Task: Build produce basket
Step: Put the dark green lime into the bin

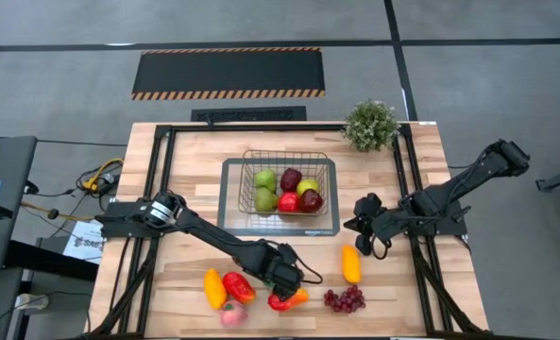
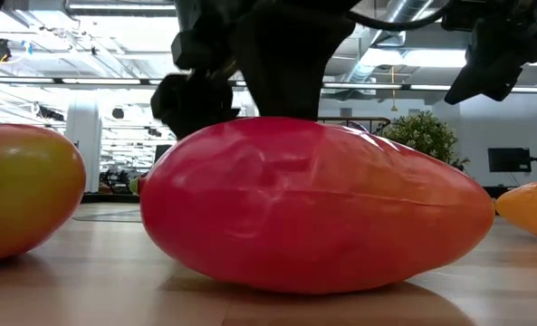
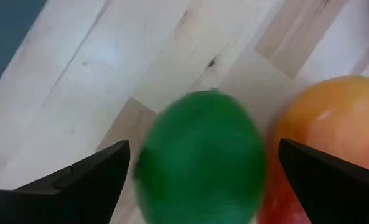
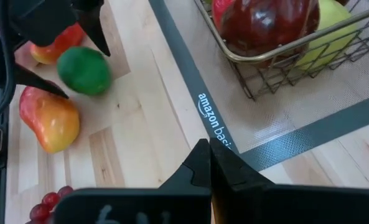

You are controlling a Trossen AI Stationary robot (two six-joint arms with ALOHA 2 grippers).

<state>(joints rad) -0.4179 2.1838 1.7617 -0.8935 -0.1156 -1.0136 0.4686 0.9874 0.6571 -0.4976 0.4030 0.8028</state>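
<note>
Left gripper (image 1: 284, 280) is low over the wooden desk (image 1: 195, 161), fingers (image 3: 84, 180) spread wide apart. A round glossy green toy fruit (image 3: 200, 155) sits between them, apparently untouched, though contact is hard to judge. An orange-red toy fruit (image 3: 324, 137) lies just beside one finger. Right gripper (image 4: 208, 163) hovers near the wire mesh basket (image 4: 277, 62), fingers together, empty.

wire basket (image 1: 284, 161) on tray – six fruits inside, others (image 1: 351, 264) outside

The left gripper (image 1: 284, 283) hangs over a red-orange pepper (image 1: 289, 300), grape bunch (image 1: 345, 299) just beyond. The wire basket (image 1: 283, 157) holds six fruits, near the right gripper (image 1: 363, 227).
</note>
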